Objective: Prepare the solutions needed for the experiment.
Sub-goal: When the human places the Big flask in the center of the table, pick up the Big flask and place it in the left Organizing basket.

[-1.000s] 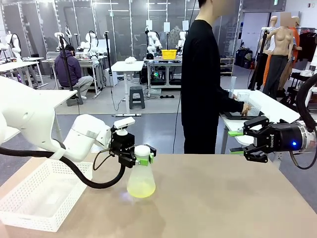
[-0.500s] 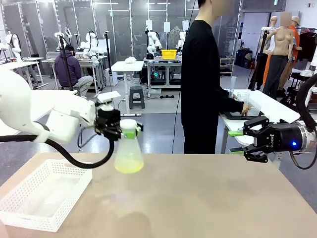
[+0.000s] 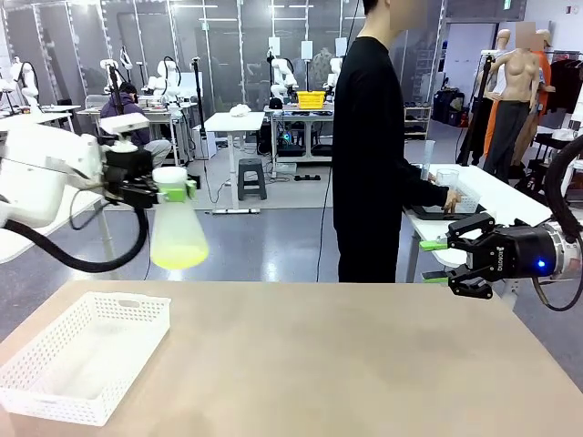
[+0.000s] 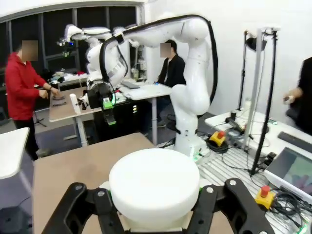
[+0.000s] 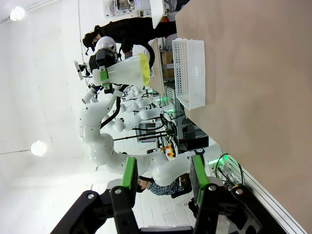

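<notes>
Pale yellow-green liquid (image 3: pixel 178 252) sits in a shallow layer at the bottom of a clear conical flask with a white round cap (image 3: pixel 176 229), and in the front view that flask hangs in the air above the far-left corner of the tan table (image 3: pixel 364 364), to the right of the white perforated plastic basket (image 3: pixel 86 355). The left gripper (image 3: pixel 175 190) is clamped on the flask's neck just under the cap, with nothing beneath the flask but air and the bare table below. The right gripper (image 3: pixel 435 261) waits off the table's right edge, its green-padded fingers parted and empty; a person in black (image 3: pixel 373 146) stands beyond the far side, turned to another table.

From the left wrist camera the white cap (image 4: pixel 154 184) sits snug between the black fingers — a centred hold, by the look of it.

From the right wrist camera the flask (image 5: pixel 127 69) shows at a distance, held by the other arm, the liquid pooled at its wide end, the basket (image 5: pixel 190 70) near the table edge, and the right gripper's own fingers (image 5: pixel 129 171) apart with nothing between them.

To do this carry well, I would keep the flask upright and the motion smooth — the grip is high and the weight low, so a jerk could swing it.
</notes>
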Motion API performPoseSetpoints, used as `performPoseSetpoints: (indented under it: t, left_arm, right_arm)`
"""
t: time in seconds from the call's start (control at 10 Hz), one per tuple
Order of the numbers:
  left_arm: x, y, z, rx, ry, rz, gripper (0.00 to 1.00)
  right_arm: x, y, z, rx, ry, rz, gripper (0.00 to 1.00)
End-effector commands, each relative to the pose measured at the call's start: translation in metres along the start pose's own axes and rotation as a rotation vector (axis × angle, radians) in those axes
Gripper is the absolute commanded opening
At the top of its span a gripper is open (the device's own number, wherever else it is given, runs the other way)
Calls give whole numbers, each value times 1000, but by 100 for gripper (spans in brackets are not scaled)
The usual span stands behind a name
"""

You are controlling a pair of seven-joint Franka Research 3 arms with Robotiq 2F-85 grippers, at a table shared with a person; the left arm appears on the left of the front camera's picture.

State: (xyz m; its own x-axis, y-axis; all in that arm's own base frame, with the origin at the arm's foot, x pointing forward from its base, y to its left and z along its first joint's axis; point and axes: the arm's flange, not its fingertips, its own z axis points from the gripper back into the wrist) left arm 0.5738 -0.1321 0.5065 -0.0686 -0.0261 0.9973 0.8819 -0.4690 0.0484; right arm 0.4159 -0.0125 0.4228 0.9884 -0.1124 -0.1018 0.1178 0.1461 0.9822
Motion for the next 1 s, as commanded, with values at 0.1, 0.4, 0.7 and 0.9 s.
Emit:
performPoseSetpoints:
  t: [0.1,0.4,0.7,0.9]
  left_arm:
    - [-4,-56,52,193,11,-99,8]
    - [-31,-107,103,290,2,-126,8]
    - [-71,-133,136,372,92,-117,8]
    - [-96,-146,152,343,107,-96,8]
  right_arm:
    - [0,2,0,-2,-10,7,56]
    - [0,2,0,-2,-10,7,56]
    - [0,2,0,-2,-10,7,56]
    - [0,2,0,-2,-10,7,56]
